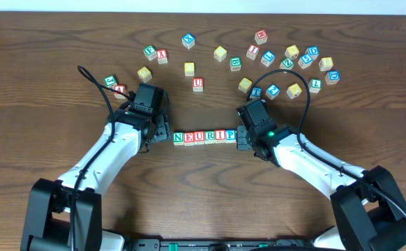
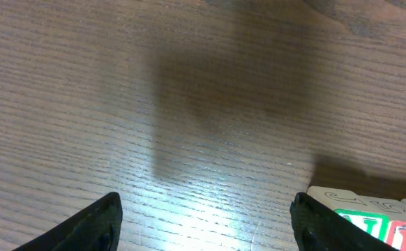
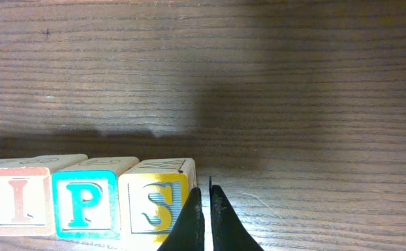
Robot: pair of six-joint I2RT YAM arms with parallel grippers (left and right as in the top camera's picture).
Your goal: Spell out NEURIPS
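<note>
Pressed shut and empty, the right jaws are seen low over the table point(image 3: 294, 84), just beside the yellow-faced S cube point(image 3: 154, 202) that ends the row of cubes point(image 1: 203, 137) at the table's middle; blue P point(image 3: 84, 202) and red I point(image 3: 18, 206) are set tight next to it. At the row's other end, beside the green N point(image 2: 360, 226), the left jaws are spread wide, nothing held between them. Other lettered cubes point(image 1: 290, 52) are scattered along the far side.

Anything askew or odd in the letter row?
Nothing stands out. The NEURIPS row runs straight, blocks side by side; the yellow S sits flush beside P, next to the shut right hand.
</note>
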